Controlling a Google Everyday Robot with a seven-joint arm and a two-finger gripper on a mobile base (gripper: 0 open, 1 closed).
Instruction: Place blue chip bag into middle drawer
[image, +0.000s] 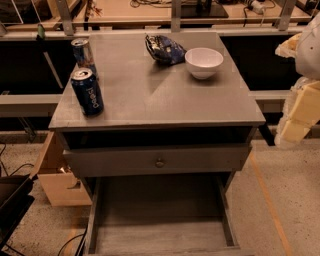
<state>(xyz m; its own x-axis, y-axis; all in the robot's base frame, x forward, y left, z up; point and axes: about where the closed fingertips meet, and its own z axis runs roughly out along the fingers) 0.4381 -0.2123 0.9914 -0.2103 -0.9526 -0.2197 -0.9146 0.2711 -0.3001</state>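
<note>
A grey wooden cabinet seen from the front and slightly above. My claw hangs at the far right edge of the view, off the right side of the counter and holding nothing. It is spread wide.

The blue chip bag, crumpled dark foil with white print, lies on the counter well to the left of my claw and farther back, near the rear edge. A white bowl sits just beside the bag, on the side nearer my claw. Much farther left stands a Pepsi can, with a second can behind it.

Below and to the left of my claw, under a shut drawer front with a round knob, the middle drawer is pulled out, its plank floor bare.

I judge the task to be at its first step: the bag is not yet picked up. The next move calls for reaching left and back over the counter, coming down on the bag without nudging the bowl, which lies along my path.
</note>
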